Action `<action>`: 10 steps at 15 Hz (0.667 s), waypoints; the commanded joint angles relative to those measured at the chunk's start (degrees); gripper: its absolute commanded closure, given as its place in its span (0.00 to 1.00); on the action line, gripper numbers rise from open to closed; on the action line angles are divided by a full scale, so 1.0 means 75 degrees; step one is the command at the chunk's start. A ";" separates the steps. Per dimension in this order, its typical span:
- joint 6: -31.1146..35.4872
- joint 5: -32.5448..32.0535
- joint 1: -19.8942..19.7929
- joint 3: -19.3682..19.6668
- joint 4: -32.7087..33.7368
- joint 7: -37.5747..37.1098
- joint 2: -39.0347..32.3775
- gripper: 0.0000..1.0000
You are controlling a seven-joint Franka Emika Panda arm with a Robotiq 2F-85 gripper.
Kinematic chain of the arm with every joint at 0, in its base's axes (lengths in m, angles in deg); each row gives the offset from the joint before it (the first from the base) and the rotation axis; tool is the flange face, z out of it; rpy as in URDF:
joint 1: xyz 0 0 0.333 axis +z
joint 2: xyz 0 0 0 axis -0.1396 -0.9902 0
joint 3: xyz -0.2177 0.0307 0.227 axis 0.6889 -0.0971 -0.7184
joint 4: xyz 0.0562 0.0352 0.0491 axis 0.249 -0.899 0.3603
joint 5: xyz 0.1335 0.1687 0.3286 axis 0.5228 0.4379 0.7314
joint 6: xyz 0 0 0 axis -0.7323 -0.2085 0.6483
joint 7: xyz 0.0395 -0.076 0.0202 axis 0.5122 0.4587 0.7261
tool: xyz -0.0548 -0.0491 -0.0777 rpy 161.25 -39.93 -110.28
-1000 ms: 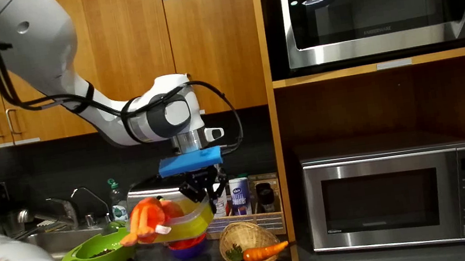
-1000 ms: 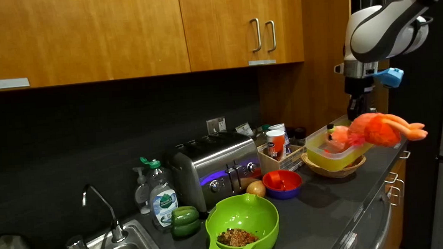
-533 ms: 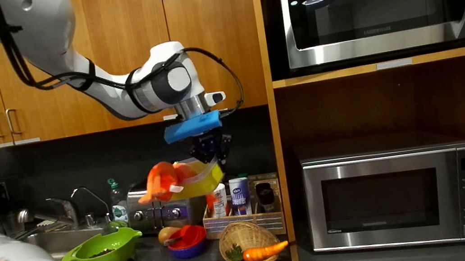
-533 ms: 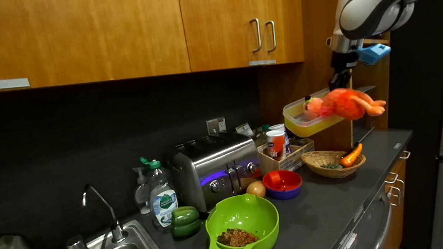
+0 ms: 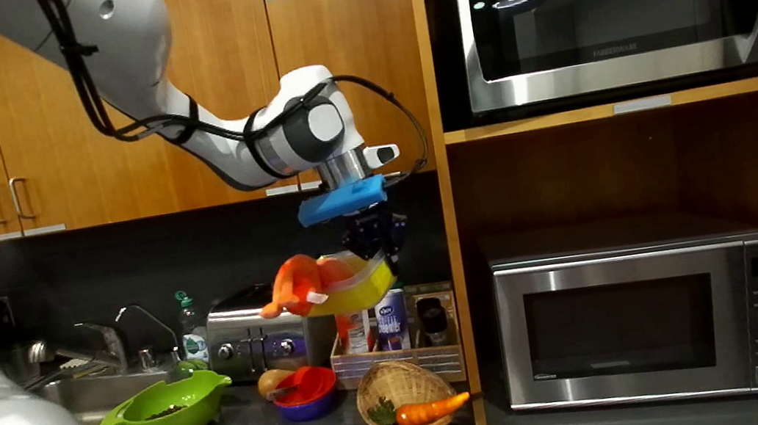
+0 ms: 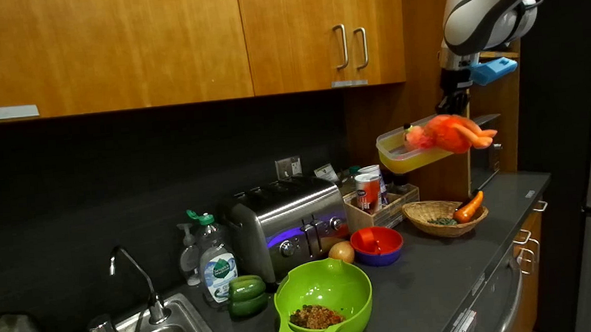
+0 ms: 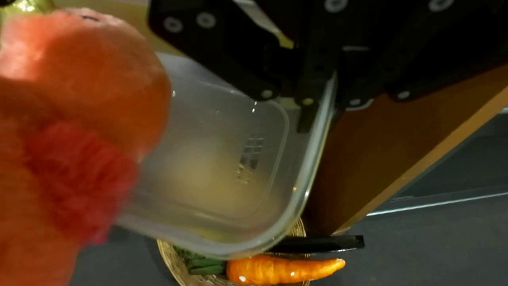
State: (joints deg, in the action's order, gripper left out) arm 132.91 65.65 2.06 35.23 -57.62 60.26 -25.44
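Observation:
My gripper [image 7: 322,113] is shut on the rim of a yellow, translucent plastic container [image 7: 222,159], one finger inside the wall and one outside. The gripper also shows in an exterior view [image 6: 452,106]. The container hangs in the air, tilted, in both exterior views [image 5: 361,293] [image 6: 403,162]. An orange-pink plush flamingo [image 5: 297,287] lies partly in it, its head inside and its legs hanging over the side. The plush [image 7: 79,159] fills the left of the wrist view. Below is a wicker basket [image 5: 402,379] with an orange toy carrot [image 5: 433,411] in it.
A green bowl [image 6: 328,282], stacked red and blue bowls [image 6: 377,245], an onion [image 6: 342,252] and a toaster [image 6: 294,222] stand on the counter. A wooden box [image 6: 385,212] holds canisters. A wooden panel [image 5: 451,232] and a microwave [image 5: 621,327] are beside the basket.
My gripper has lifted the container and plush higher above the counter and carried them sideways, toward the wooden panel and the back. The basket and carrot beneath have come into fuller view.

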 commanded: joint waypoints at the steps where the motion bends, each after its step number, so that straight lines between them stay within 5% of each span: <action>1: -0.0115 -0.0173 -0.0101 0.0081 0.0296 -0.0283 -0.0622 0.98; 10: -0.0081 0.0032 -0.0101 0.0299 0.0182 -0.0192 -0.1432 0.98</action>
State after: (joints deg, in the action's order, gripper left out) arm 132.93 65.65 1.37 36.98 -56.92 59.26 -34.61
